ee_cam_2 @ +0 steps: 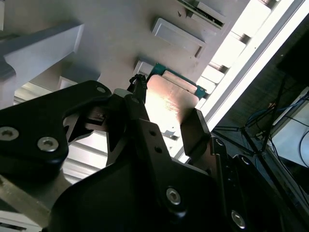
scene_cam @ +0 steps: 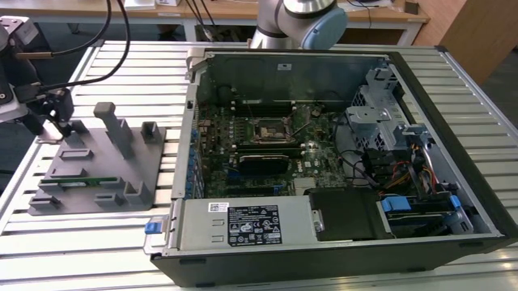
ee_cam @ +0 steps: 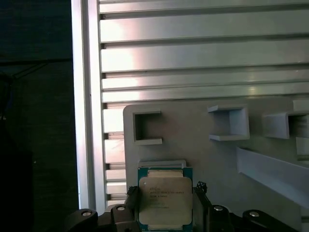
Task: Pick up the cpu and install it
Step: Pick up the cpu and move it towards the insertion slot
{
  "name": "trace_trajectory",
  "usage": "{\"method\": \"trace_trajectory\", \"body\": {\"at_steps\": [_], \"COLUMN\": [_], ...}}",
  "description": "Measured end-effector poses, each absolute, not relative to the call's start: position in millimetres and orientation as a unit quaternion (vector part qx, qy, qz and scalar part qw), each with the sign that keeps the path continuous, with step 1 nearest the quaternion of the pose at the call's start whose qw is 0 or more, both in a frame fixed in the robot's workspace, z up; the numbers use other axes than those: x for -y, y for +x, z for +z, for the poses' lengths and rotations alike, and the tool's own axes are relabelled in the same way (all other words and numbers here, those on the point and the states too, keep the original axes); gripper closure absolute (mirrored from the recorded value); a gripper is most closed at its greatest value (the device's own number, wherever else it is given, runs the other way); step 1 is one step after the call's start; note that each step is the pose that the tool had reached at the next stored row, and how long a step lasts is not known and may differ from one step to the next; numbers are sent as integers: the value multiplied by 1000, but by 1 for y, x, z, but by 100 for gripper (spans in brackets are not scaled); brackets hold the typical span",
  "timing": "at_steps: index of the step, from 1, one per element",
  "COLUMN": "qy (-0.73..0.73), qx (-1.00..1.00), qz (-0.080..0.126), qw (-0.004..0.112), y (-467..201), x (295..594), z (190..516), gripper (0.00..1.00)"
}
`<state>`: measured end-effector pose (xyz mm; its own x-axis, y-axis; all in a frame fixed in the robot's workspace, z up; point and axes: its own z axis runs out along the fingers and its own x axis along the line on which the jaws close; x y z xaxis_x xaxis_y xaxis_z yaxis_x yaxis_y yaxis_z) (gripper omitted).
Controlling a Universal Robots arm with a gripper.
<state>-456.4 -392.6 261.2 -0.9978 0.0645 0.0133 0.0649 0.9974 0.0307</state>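
The cpu (ee_cam: 165,200) is a small square chip with a silver top plate and a green rim. It sits between my gripper's (ee_cam: 166,199) two black fingers (ee_cam: 132,197), which press on its opposite edges. In the second wrist view the cpu (ee_cam_2: 170,102) sits just over a shallow holder on the grey tray (ee_cam_2: 120,34), held by the gripper (ee_cam_2: 166,113). In the exterior view the gripper (scene_cam: 50,126) hangs at the tray's (scene_cam: 154,182) far corner, on the exterior view's left. Whether the chip still touches its holder I cannot tell.
The grey tray carries upright blocks (scene_cam: 113,127) and a long green memory stick (scene_cam: 79,181). An open computer case (scene_cam: 324,151) lies to the exterior view's right, its motherboard socket (scene_cam: 265,131) exposed. The slatted metal table (scene_cam: 81,242) ends just beyond the tray.
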Motion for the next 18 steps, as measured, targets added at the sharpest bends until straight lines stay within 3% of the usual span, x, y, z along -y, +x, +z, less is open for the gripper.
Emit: {"method": "trace_trajectory", "body": {"at_steps": [18], "qy": [-32], "qx": [999], "qz": [-13], "qw": [6], "y": [-456], "x": [389], "z": [273], "gripper": [47]}}
